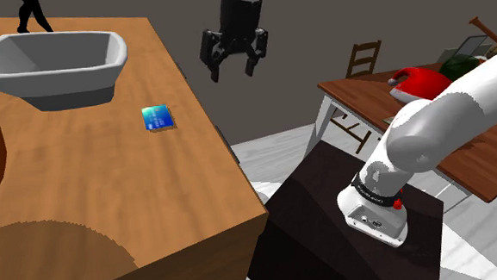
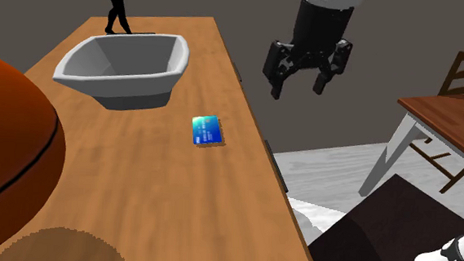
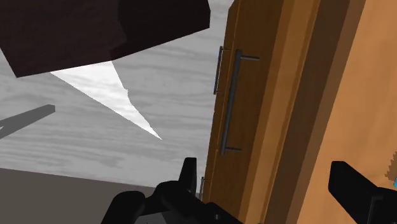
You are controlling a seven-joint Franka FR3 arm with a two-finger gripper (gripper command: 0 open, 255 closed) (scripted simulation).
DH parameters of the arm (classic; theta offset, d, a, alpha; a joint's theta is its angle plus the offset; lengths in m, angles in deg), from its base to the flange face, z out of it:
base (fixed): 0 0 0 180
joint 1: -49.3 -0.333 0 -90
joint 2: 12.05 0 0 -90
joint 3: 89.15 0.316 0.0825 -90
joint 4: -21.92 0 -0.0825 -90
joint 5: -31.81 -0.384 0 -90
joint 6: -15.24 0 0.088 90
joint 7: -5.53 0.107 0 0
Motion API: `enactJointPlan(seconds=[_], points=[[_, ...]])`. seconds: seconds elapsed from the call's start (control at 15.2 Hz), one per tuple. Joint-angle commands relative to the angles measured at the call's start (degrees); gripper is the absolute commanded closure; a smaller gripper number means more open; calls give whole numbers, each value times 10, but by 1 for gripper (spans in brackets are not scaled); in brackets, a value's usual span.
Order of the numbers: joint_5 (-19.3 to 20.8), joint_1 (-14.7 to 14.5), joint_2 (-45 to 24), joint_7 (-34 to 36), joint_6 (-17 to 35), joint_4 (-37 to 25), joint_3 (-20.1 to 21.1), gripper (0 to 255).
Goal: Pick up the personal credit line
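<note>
A small blue card (image 1: pixel 158 118) lies flat on the wooden counter (image 1: pixel 93 185), near its edge on the shoulder view's right. In the second exterior view the same card (image 2: pixel 207 131) lies below the grey basin. My black gripper (image 1: pixel 234 61) hangs open in the air beyond the counter's edge, above and to the right of the card, with nothing between its fingers. It shows likewise in the second exterior view (image 2: pixel 304 75). In the wrist view the fingers (image 3: pixel 188 175) stand apart, over the counter's side, and a sliver of the card (image 3: pixel 392 180) shows past one finger.
A grey basin (image 1: pixel 52 64) stands on the counter's far end, with a black figure's legs (image 1: pixel 33 15) behind it. A brown ball (image 2: pixel 9 155) sits at the near end. Drawer handles (image 3: pixel 230 102) run down the counter's side. A dining table (image 1: pixel 462 143) stands beyond the dark stand (image 1: pixel 328 226).
</note>
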Motion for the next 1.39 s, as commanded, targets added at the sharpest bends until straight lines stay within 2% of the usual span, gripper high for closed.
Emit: enactJointPlan(seconds=[0.0,0.2,0.46,0.59,0.79,1.32], points=[[19,6,-42,42,7,-36,28,0],[62,12,-113,112,10,-98,70,0],[145,5,-225,212,-4,-196,118,0],[194,-12,-287,261,-21,-254,133,0],[266,-57,-381,323,-58,-353,137,0],[269,-54,-381,332,-1,-295,130,0]])
